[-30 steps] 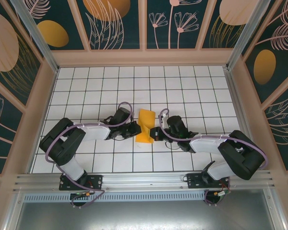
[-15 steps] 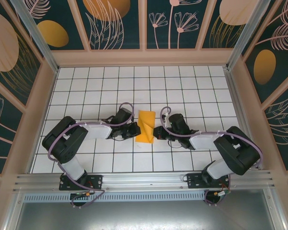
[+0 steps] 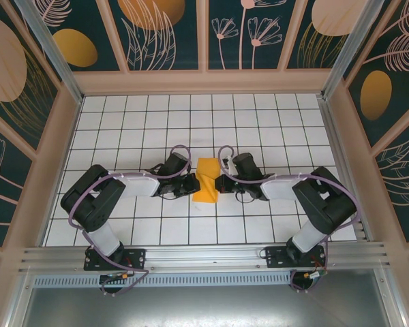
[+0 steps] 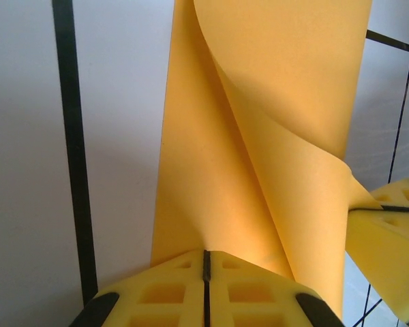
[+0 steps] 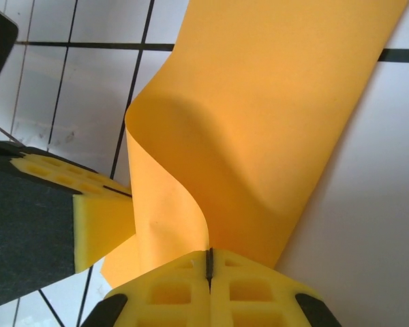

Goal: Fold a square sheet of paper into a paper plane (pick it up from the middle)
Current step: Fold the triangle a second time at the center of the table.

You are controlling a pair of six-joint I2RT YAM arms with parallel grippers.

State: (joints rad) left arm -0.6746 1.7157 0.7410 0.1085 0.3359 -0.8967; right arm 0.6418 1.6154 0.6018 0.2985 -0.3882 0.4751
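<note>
- At centre of the white grid-tiled table (image 3: pixel 259 122), boxed in by dark leafy wallpaper (image 3: pixel 170 48) & pale wood framing: the square sheet of paper (image 3: pixel 206 178), plain orange-yellow.
- Sheet curls over itself in a loose bend, lower part flat on tiles, btwn both arms.
- L side: left gripper (image 3: pixel 193 182), jaws together, clamped on sheet's edge.
- R side: right gripper (image 3: pixel 221 182), jaws together, pinching opposite edge.

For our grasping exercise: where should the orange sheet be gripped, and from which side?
Probably at its side edges, coming in low from left and right: the sheet is thin and curled, and the left gripper and right gripper pinch it there.
</note>
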